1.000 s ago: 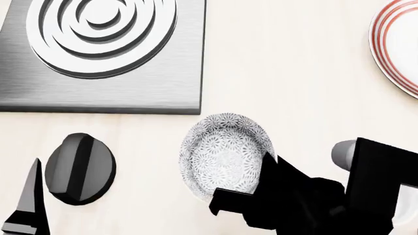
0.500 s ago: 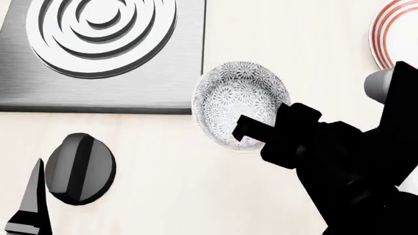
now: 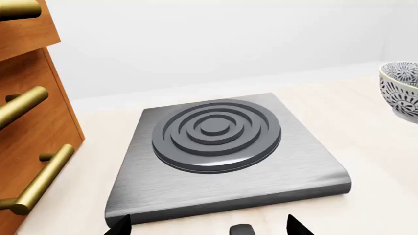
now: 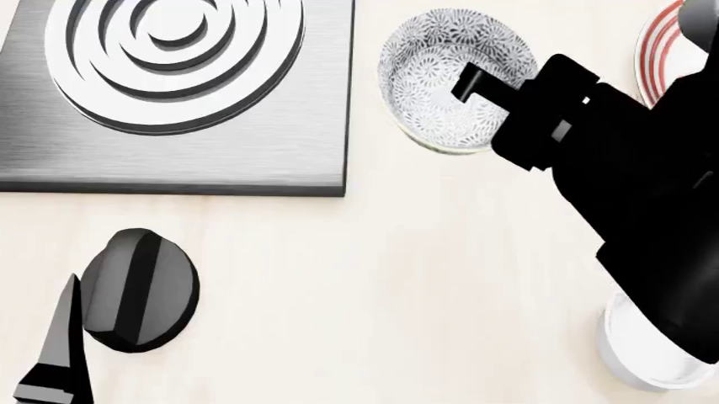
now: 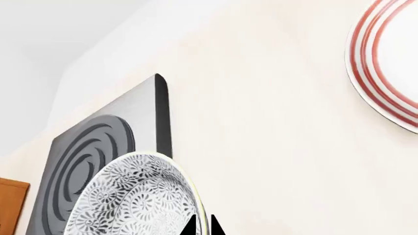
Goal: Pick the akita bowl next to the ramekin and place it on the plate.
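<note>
The akita bowl (image 4: 433, 80), grey-and-white flowered, hangs above the counter beside the burner's far right corner. My right gripper (image 4: 477, 84) is shut on its rim. In the right wrist view the two fingertips pinch the rim of the bowl (image 5: 137, 200), one inside and one outside (image 5: 202, 227). The red-ringed plate (image 4: 654, 50) lies to the right of the bowl, partly hidden by my right arm, and shows bare in the right wrist view (image 5: 392, 63). The white ramekin (image 4: 629, 353) stands at the near right, half under the arm. My left gripper (image 3: 205, 229) is open and holds nothing.
A brushed-metal burner slab (image 4: 180, 93) with concentric rings fills the far left. A dark round knob (image 4: 137, 290) lies near my left gripper's finger (image 4: 54, 358). Wooden drawers with brass handles (image 3: 26, 122) stand left of the burner. The bowl also shows at the left wrist view's edge (image 3: 402, 90).
My right gripper has carried the bowl up and away from the near middle of the counter toward the far right, closer to the plate. The ramekin has come into view. The left arm stayed put.
</note>
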{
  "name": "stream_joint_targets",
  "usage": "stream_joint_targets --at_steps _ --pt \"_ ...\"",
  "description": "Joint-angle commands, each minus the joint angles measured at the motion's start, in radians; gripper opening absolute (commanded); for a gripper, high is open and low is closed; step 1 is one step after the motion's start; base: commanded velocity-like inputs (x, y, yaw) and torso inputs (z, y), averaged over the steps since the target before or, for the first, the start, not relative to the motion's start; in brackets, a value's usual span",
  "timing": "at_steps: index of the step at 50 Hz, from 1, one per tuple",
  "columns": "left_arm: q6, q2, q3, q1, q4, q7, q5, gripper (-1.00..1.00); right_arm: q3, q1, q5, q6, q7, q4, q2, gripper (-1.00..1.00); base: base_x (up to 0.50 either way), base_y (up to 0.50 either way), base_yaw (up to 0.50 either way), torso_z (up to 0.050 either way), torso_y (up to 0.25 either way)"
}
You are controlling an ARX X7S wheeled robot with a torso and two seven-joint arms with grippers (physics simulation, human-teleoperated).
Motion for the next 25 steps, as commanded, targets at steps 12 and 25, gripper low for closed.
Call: stream_joint_targets --at_steps 12,25 --pt "-0.008 -0.011 -0.002 -0.008 0.005 -0.008 -0.005 1.0 -0.026 0.177 -0.008 0.102 -0.083 0.325 -0.072 -1.0 0.0 0.0 0.0 0.0 0.001" --pt "-0.021 -0.006 0.001 -0.022 0.008 -0.011 -0.012 1.0 -0.014 0.207 0.001 0.11 -0.072 0.378 -0.046 -1.0 0.0 0.0 0.0 0.0 0.0"
